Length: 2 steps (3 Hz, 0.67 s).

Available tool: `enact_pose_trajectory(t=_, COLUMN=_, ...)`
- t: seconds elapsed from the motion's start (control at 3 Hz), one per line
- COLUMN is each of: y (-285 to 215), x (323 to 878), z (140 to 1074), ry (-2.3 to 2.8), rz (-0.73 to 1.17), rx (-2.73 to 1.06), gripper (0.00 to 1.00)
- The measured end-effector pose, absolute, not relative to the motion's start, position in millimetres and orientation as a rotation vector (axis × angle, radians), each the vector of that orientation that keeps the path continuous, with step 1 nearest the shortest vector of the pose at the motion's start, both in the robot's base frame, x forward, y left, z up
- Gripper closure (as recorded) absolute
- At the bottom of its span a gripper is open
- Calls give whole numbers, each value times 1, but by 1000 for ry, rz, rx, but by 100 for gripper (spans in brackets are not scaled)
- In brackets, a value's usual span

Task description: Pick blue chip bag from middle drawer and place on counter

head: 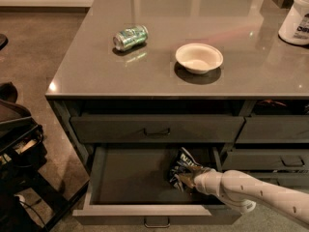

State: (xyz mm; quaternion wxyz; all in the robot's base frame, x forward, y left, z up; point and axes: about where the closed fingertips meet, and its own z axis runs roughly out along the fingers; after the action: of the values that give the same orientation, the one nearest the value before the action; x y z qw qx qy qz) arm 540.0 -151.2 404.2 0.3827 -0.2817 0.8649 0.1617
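The blue chip bag (182,164) is seen crumpled in the right rear part of the open middle drawer (130,178), on its dark floor. The gripper (186,179) is pressed against the bag's lower front edge, inside the drawer's right side; whether it is clamped on the bag or open cannot be told. The white arm (251,192) is extended over the drawer's right front corner. Above the drawer, a green drink can (130,37) lying on its side and a white bowl (199,58) are carried on the counter (159,79) surface.
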Motion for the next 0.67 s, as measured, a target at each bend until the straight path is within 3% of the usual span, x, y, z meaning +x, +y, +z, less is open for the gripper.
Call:
enact_pose_trajectory(t=0.33, y=-151, x=540, z=404, ry=2206, rz=413, rx=-718, gripper=88)
enact_pose_trajectory(t=0.67, y=-151, x=540, z=404, ry=2206, rz=413, rx=-719, gripper=100)
